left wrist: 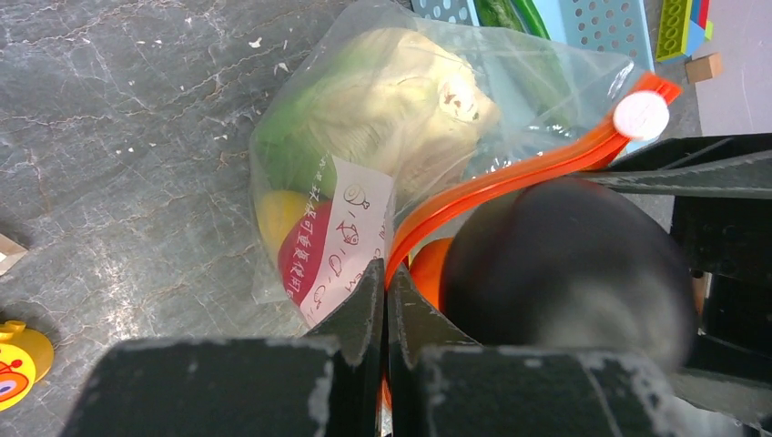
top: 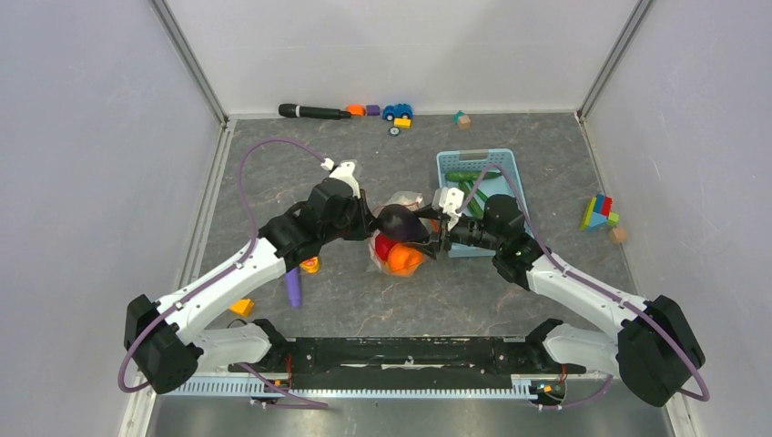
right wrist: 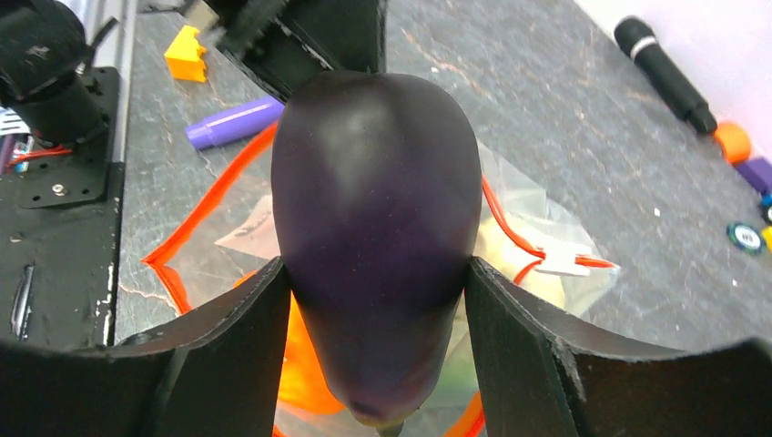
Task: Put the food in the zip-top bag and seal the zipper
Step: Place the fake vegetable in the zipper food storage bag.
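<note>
Above the grey tabletop [top: 364, 300], left gripper [left wrist: 387, 300] pinches the zipper [left wrist: 510, 177]; right gripper [right wrist: 378, 300], clamping the eggplant [right wrist: 373, 182], must lower it in.

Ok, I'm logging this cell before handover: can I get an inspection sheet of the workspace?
Surface: grey marbled mat, no spill seen.
Job's things: zip-top bag open, with cabbage, red piece and yellow piece inside; eggplant held over its mouth; cucumber in blue basket.
Clutter: purple stick, black microphone, toy car, blocks.
End effectors: left end effector shut on zipper; right end effector shut on eggplant.
Cables: purple cable looped along each arm.
Surroundings: plain white walls, nothing else seen.
</note>
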Controlling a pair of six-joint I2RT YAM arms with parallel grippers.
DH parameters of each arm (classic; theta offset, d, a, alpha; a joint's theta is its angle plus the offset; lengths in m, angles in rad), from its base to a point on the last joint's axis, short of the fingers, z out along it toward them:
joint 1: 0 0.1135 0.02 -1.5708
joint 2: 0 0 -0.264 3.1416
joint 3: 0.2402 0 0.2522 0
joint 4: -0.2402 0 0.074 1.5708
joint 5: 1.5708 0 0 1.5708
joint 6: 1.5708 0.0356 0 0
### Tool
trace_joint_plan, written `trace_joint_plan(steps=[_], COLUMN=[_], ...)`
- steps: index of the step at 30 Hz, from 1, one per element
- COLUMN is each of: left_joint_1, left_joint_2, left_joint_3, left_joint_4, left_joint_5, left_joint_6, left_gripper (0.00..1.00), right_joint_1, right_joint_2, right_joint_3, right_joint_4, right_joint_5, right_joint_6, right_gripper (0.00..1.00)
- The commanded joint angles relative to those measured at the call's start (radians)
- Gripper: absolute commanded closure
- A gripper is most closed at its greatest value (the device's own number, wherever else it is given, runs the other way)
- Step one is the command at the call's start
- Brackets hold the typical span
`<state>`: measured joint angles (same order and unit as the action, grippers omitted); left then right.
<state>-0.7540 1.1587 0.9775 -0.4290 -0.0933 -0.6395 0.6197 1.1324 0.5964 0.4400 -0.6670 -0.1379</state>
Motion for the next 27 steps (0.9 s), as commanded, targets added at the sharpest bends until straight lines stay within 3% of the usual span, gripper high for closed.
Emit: trace_joint_plan(steps=[1,5,14,22,27], left_joint_1=[0.005,0.005,0.005,0.005,0.005], left_joint_2=[-0.008,0.003,0.015,0.023,0.041], left_joint_3=[0.039,0.063,0.124,0.158,0.168], left_joint_4=[0.04,0.065,0.091,0.081,0.086], left_joint_5=[0.022,0.069,0.136,0.098,0.144], left_joint_6=[-0.023,-0.008,0.03,0.045,0.056], left_gripper=[0.98,0.98,0.98,0.98,0.98], right_joint_1=[0.004,0.019,0.089,0.138,0.139], right_joint_2=[-0.003,0.029,0.079,0.082,0.108], right_joint_3=[0.056,0.108,0.259,0.282,0.356], right_joint_4=[-0.112,-0.189,-0.436,-0.607,-0.626], right_joint_5=[0.062,0.092,0.425,0.489,0.575], right_joint_6=[-0.05,-0.081,-0.084,-0.195,-0.105], right_gripper=[0.64,0.69,0.77,0.87,0.91])
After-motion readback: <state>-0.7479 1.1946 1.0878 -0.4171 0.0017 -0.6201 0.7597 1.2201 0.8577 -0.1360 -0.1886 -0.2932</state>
